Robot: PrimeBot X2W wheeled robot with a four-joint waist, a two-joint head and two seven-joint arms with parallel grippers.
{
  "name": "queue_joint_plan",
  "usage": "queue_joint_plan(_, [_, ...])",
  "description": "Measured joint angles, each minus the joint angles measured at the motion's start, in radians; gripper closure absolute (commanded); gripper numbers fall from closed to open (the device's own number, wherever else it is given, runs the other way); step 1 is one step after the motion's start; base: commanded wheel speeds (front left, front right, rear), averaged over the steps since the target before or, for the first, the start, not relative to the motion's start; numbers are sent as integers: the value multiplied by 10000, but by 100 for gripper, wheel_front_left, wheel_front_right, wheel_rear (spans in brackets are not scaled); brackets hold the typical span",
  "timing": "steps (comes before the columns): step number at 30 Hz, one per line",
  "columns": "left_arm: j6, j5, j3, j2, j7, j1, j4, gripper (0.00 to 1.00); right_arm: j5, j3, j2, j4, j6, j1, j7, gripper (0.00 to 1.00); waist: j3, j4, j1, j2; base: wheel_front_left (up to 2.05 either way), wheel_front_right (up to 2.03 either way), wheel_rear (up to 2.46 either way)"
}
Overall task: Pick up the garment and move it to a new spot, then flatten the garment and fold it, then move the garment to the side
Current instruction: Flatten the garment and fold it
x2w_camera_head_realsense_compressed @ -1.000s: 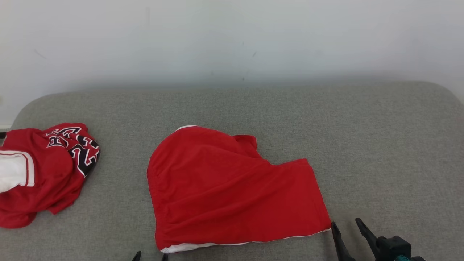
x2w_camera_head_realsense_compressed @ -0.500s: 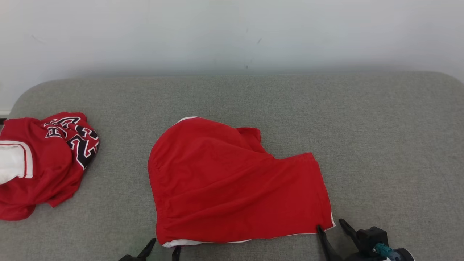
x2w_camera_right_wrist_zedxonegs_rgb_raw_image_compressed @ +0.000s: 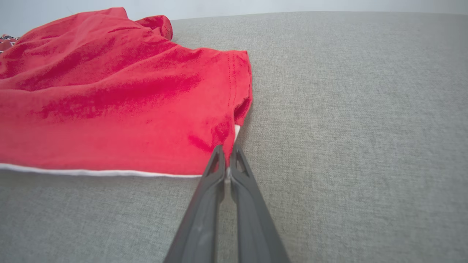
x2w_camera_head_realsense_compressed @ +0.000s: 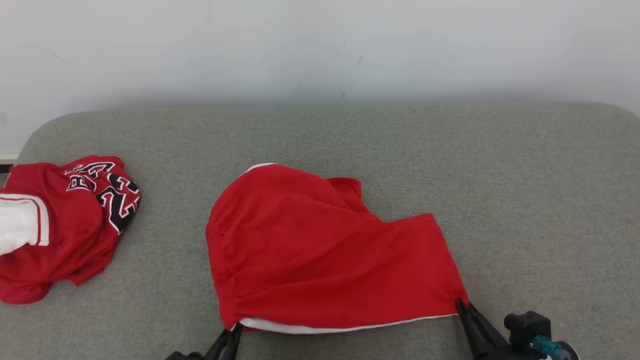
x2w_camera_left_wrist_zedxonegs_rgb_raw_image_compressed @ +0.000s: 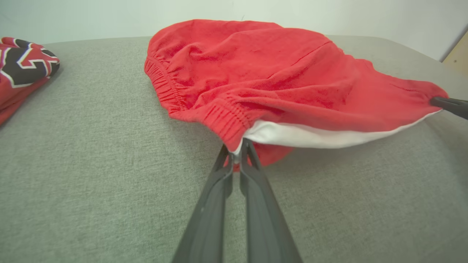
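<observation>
The garment is a pair of red shorts with white trim, lying rumpled in the middle of the grey cushion. My left gripper is shut on its near-left corner, at the elastic waistband. In the left wrist view that gripper pinches red and white cloth, which lifts slightly. My right gripper is shut on the near-right hem corner; the right wrist view shows this gripper clamped on the garment just above the white edge stripe.
A second red jersey with black and white lettering lies crumpled at the cushion's left edge. A pale wall runs behind the cushion. Bare grey cushion spreads to the right and behind the shorts.
Both grippers moved forward to the shorts' near corners and closed on them, from open to shut. The near edge of the cloth is now pulled taut and slightly raised.
</observation>
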Motion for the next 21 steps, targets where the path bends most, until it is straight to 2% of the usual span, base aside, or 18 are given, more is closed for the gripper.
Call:
queue_joint_plan(6, [0,332,293,146,-2,-65,-1001,100,322,-69,-40,-1129,0,-32,0,100,71,-100,0,0,0,0,0])
queue_joint_plan(10, [0,447,224,546,0,-1132,-1498,100,721,176,-205,-1584,0,-1034,0,100,283,-198,0,0,0,0,0])
queue_joint_plan(14, [-2,508,-510,1327,-2,-2965,-1509,100,1110,255,-500,-1668,0,-2501,81,100,652,-281,0,1,0,0,0])
queue_joint_plan(21, [-4,-562,-1837,2483,556,-7543,-1145,100,1768,134,-1045,-1532,0,-5823,412,100,1714,-412,2,1,0,0,0])
